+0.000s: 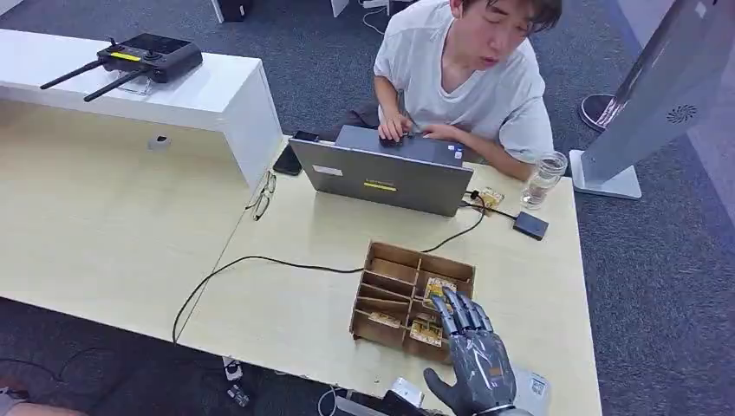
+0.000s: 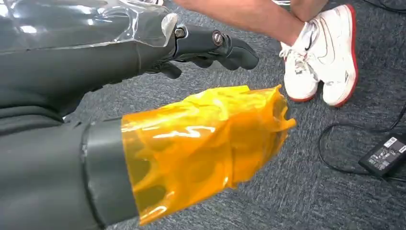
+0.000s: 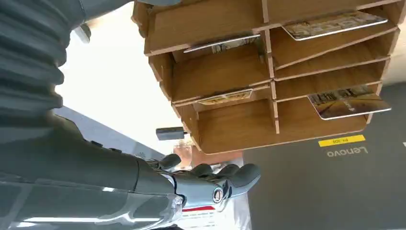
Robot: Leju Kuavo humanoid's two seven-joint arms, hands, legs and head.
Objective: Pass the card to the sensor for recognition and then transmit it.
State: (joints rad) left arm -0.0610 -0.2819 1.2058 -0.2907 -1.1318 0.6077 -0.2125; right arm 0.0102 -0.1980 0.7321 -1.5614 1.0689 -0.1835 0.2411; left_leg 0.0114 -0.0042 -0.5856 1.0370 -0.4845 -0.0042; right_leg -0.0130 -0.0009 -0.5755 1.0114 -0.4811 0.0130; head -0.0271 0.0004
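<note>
Cards lie in a wooden tray (image 1: pixel 379 260) just ahead of the right hand (image 1: pixel 475 354), each tilted in its own slot. Right hand hovers at the tray's near right corner, fingers straight and slightly spread, thumb out to the side, holding nothing. Fingertips (image 1: pixel 451 305) sit over the near right slots, close to a yellowish card (image 1: pixel 439 289) just beyond them and another card (image 1: pixel 426 329) beside the hand on its thumb side. I cannot tell whether they touch anything.

Judgement on the step: this is the reach to pick a card. It will go best if the hand settles on one card only, comes down between the slot walls, and gets thumb and a finger on a free edge, since the cards are thin and stand tilted. The dividers leave little room, so a slow descent seems wise.

Left hand (image 2: pixel 210 45) hangs low over grey carpet, fingers extended with nothing in them.

Counts: one tray; four cards counted in the right wrist view (image 3: pixel 334 24), (image 3: pixel 223 44), (image 3: pixel 225 97), (image 3: pixel 348 101); one laptop (image 1: pixel 381 178) beyond the tray; one small black box (image 1: pixel 530 225) farther off, possibly the sensor. One person sits at the laptop.
</note>
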